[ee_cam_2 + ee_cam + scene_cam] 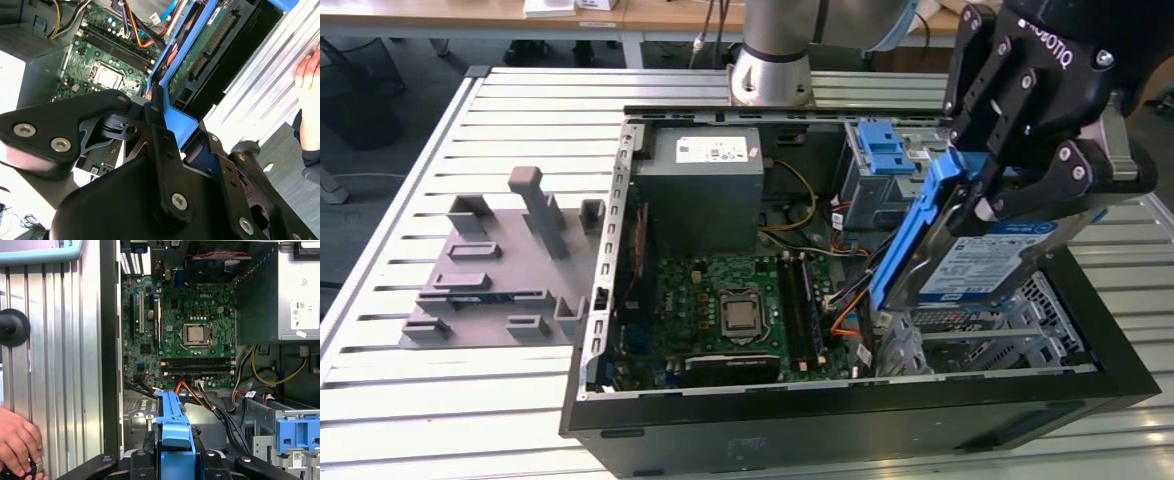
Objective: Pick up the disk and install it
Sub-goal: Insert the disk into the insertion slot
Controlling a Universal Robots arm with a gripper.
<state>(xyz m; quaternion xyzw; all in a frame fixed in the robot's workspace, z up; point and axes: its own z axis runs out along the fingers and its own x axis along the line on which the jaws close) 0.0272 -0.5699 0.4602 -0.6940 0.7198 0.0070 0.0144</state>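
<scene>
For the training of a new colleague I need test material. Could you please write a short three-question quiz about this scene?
1. True or false: the black gripper holds the silver rectangular metal disk with blue plastic rails.
2. The disk hangs over: A) the open black metal computer case; B) a wooden shelf; C) a cardboard box.
3. What colour is the flat motherboard inside it?
Key: 1 true; 2 A; 3 green.

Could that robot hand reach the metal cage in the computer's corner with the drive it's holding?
Probably yes. The gripper holds the disk tilted just above the metal cage, the case lies open, and nothing seems to sit between them.
</scene>
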